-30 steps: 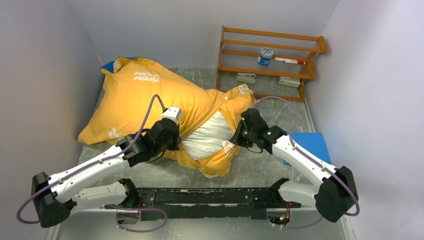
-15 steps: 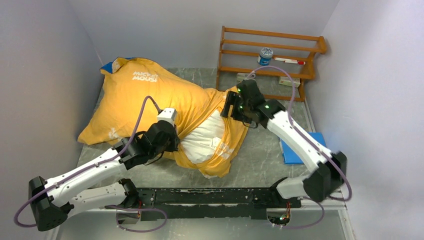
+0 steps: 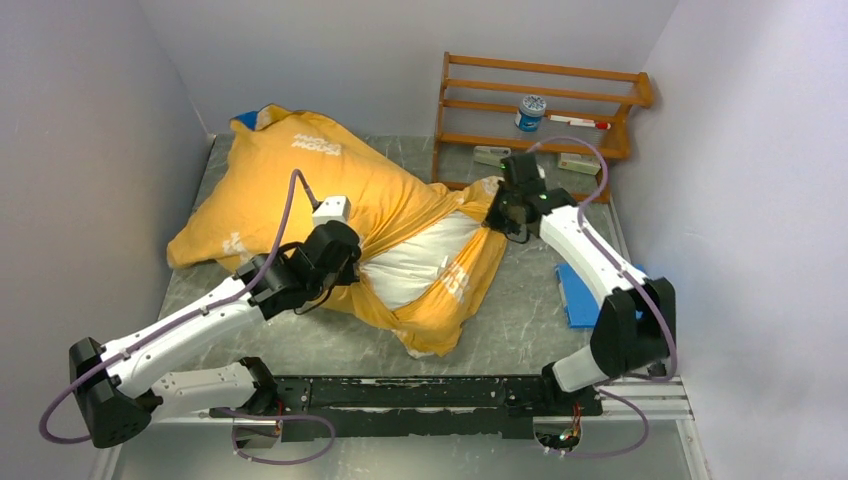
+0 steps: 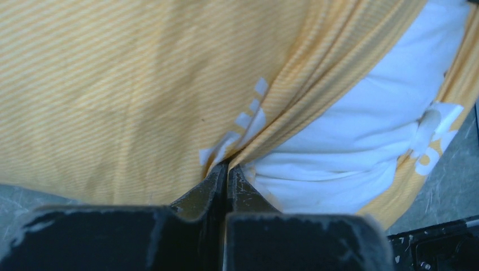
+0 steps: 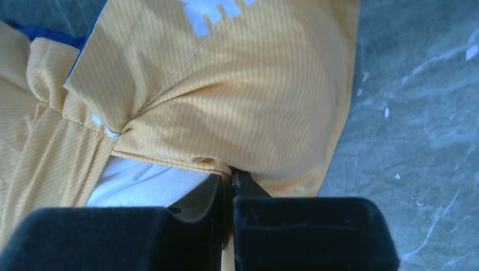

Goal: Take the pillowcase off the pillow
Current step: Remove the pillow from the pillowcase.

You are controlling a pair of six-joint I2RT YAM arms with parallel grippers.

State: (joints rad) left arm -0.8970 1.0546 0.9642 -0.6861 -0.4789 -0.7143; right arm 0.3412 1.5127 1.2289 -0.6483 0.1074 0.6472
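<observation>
The pillowcase (image 3: 300,185), yellow-orange side up with white lettering, lies across the table's left and middle. The white pillow (image 3: 420,262) shows through its open end near the middle. My left gripper (image 3: 352,266) is shut on the pillowcase's opening edge at the left of the bare pillow; in the left wrist view the closed fingertips (image 4: 228,169) pinch yellow fabric (image 4: 141,84) beside the pillow (image 4: 361,124). My right gripper (image 3: 497,212) is shut on the opening's far right corner; in the right wrist view it (image 5: 231,176) pinches the hem (image 5: 237,101) over the pillow (image 5: 147,183).
A wooden rack (image 3: 540,110) stands at the back right, right behind my right gripper, with a small jar (image 3: 531,112) and a pen on it. A flat blue pad (image 3: 580,295) lies at the right edge beneath the right arm. Grey walls close in left and right.
My right gripper has moved back and right toward the rack, pulling the pillowcase's corner with it and stretching the opening wider. The whole pillow has shifted back and right. The left gripper holds its grip.
</observation>
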